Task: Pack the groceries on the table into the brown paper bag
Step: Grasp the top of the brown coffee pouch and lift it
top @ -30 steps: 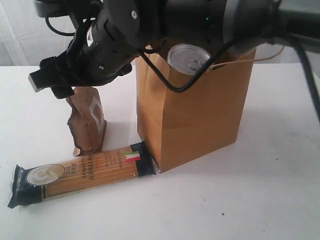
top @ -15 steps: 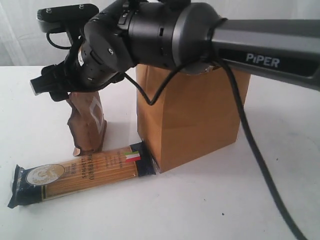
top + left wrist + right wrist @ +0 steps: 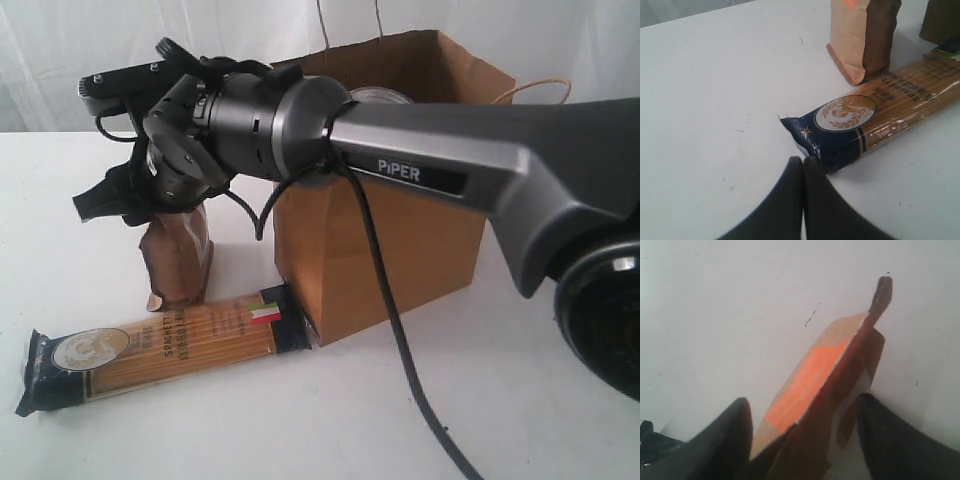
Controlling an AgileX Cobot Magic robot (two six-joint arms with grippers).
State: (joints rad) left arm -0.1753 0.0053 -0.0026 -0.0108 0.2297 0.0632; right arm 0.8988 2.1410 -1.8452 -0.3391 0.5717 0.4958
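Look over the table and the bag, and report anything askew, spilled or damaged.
Nothing looks spilled or broken. The brown pouch is creased and one bottom corner curls up, yet it stands upright. The spaghetti packet lies flat at a slant, with one dark end close against the lower corner of the brown paper bag.

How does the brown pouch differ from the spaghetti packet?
The brown pouch stands upright; the spaghetti packet lies flat. The pouch is short and brown; the packet is long with dark ends. The right end effector straddles the pouch's top, not the packet. Both sit on the table, outside the brown paper bag.
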